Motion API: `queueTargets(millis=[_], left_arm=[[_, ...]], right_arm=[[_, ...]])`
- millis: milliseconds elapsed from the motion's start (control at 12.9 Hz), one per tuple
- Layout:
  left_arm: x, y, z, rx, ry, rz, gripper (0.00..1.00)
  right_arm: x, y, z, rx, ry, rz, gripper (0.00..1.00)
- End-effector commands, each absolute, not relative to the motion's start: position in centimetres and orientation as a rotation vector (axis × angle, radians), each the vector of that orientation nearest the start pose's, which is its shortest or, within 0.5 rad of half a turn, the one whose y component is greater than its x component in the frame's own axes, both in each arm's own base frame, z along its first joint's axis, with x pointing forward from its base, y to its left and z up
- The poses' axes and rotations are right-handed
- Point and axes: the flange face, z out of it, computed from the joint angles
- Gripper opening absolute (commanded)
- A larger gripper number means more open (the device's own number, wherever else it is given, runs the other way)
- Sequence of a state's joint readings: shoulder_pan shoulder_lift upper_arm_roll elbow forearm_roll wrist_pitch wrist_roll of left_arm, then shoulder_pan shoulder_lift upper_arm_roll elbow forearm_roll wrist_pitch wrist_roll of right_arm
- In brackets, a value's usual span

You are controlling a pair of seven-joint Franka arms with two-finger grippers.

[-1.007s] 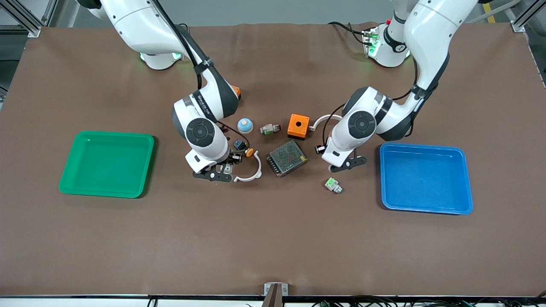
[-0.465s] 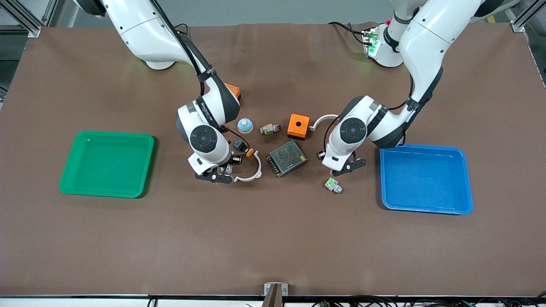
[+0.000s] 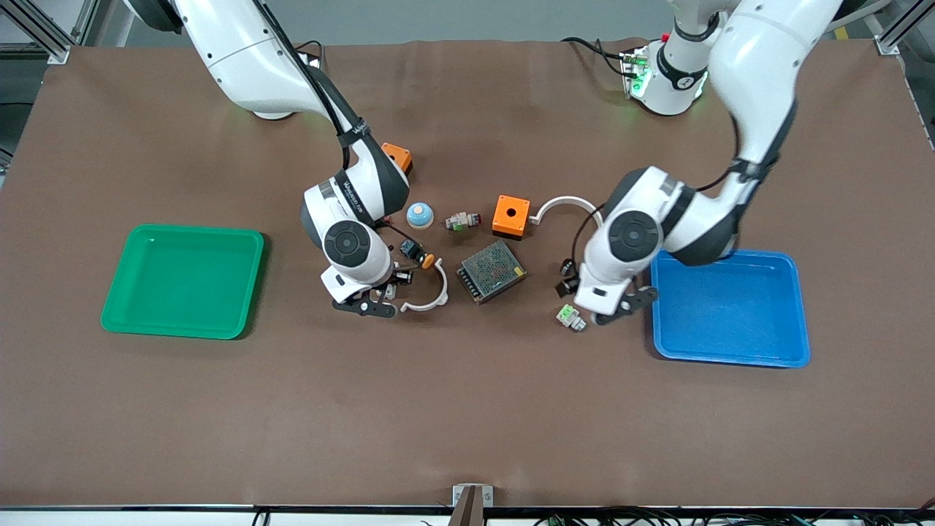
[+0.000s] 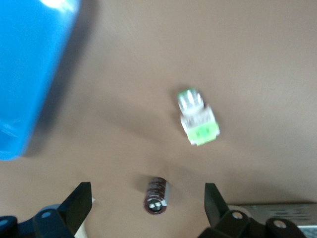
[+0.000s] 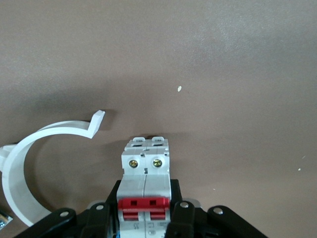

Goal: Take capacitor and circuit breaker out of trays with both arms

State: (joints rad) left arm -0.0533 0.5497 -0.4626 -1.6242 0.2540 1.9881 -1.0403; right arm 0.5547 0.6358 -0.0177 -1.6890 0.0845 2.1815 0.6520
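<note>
Left gripper point(image 4: 147, 210) has just spread, dropping the tiny black silver-ended capacitor point(image 4: 156, 195) onto the table beside the blue plastic tray point(image 3: 730, 307); right gripper point(image 5: 143, 218) still pinches the light-grey, red-levered circuit breaker point(image 5: 144, 181).

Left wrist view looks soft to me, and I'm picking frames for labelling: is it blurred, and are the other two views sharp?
Left wrist view: blurred throughout; the capacitor, the small green-topped part and the blue tray have smeared edges. Right wrist view: sharp; the circuit breaker shows its screws clearly. Front view: sharp, evenly lit, soft shadows under the arms.
</note>
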Motion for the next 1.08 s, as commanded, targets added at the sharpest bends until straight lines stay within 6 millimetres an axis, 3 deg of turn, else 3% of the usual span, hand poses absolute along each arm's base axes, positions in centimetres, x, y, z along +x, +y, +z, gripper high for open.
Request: queueTargets(millis=[0,77,155,232,387,465,620,775,852,1007], left_arm=[[64.1,-24.1,38.7,-2.974,-0.705,0.077,1.00],[64.8,-21.9,40.4,-2.975,-0.714,0.054,1.00],[65.2,-19.7,42.1,-2.964,-0.727,0.036,1.00],[65.8,-16.5,43.9,-2.958,-0.724,0.004,1.00],[67.1,-9.9,46.8,-2.970,-0.653,-0.031,1.00],[66.9,-8.0,48.6,-2.972,-0.612,-0.044,1.00],[65.4,-6.5,53.0,-2.953,-0.582,-0.103,1.00],[64.1,-6.0,55.4,-2.942,-0.549,-0.070,1.00],[63.8,-5.1,57.4,-2.947,-0.515,-0.091,1.00],[63.2,-4.0,59.3,-2.962,-0.447,-0.104,1.00]], right_arm=[[56.6,34.1,22.0,-3.138,0.256,0.257,0.86],[56.4,34.0,22.2,-3.143,0.255,0.276,1.00],[56.1,33.9,23.2,-3.152,0.251,0.314,1.00],[56.0,33.7,25.6,-3.155,0.250,0.333,1.00],[54.6,32.5,33.6,-3.165,0.239,0.411,1.00],[53.7,31.4,37.8,-3.167,0.241,0.440,1.00],[51.5,28.3,46.0,-3.162,0.257,0.476,1.00],[49.4,24.6,52.8,-3.146,0.230,0.464,1.00],[48.8,22.0,55.3,-3.131,0.214,0.452,1.00],[49.1,16.5,58.1,-3.103,0.178,0.414,1.00]])
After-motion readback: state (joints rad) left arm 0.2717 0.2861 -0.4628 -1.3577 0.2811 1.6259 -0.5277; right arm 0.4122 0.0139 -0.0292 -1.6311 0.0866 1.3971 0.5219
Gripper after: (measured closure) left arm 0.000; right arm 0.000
